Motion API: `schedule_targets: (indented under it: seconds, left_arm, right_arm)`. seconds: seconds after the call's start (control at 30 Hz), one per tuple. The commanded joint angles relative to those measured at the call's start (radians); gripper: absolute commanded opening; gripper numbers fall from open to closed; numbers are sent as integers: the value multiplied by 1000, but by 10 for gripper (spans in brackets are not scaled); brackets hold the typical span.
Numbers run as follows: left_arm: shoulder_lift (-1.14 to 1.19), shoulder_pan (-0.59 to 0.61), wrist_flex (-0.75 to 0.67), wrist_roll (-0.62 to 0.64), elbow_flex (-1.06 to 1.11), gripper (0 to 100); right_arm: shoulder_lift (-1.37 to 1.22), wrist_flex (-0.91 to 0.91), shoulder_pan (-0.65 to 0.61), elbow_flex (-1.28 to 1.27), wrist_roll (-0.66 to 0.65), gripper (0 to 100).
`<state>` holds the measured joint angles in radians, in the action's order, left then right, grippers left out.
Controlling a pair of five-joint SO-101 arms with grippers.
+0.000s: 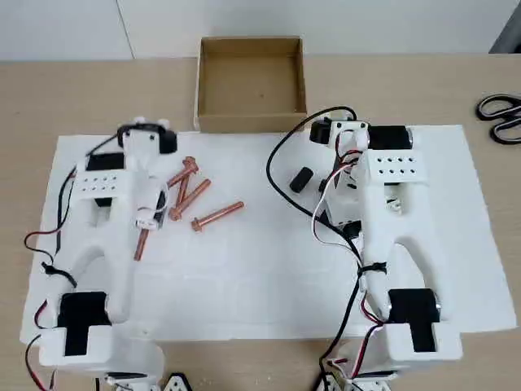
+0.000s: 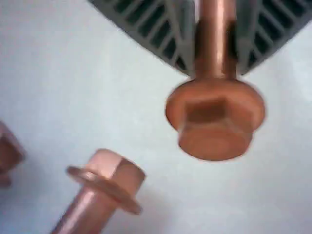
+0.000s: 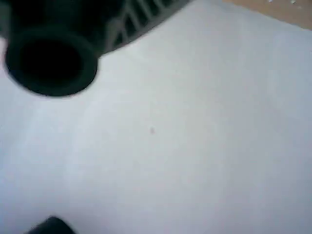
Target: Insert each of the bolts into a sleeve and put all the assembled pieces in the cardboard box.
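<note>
Left claw (image 2: 214, 39) clamps bolt (image 2: 214, 119); right claw (image 3: 68, 19) clamps sleeve (image 3: 48, 61).

Wooden table (image 1: 81, 90), white sheet (image 1: 260, 277) across it, cardboard box (image 1: 251, 122), scissors (image 1: 503, 119) at far corner

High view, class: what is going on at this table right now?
The left gripper is clamped on a copper bolt. The right gripper holds a black sleeve over the white sheet. More bolts and a spare sleeve lie on the sheet between the arms. No bolt is in a sleeve yet; the cardboard box sits at the far side.
</note>
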<state>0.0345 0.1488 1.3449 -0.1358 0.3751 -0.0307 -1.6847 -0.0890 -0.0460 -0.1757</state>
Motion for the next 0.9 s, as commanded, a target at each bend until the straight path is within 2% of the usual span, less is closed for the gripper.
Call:
schedule_targets:
  seconds: [0.0,0.1,0.33,0.4,0.53,0.87]
  left_arm:
    - [-55,15,-141,8,93,5]
    - [-55,14,-198,8,143,5]
    - [-63,12,-203,5,143,6]
    - [-63,14,-203,3,143,29]
    - [-64,14,-203,5,143,144]
    - [-54,15,-264,6,150,151]
  right_arm:
    - [53,5,-1,3,0,9]
    - [53,5,-1,3,0,9]
    - [53,5,-1,3,0,9]
    - [53,5,-1,3,0,9]
    - [53,5,-1,3,0,9]
    - [53,5,-1,3,0,9]
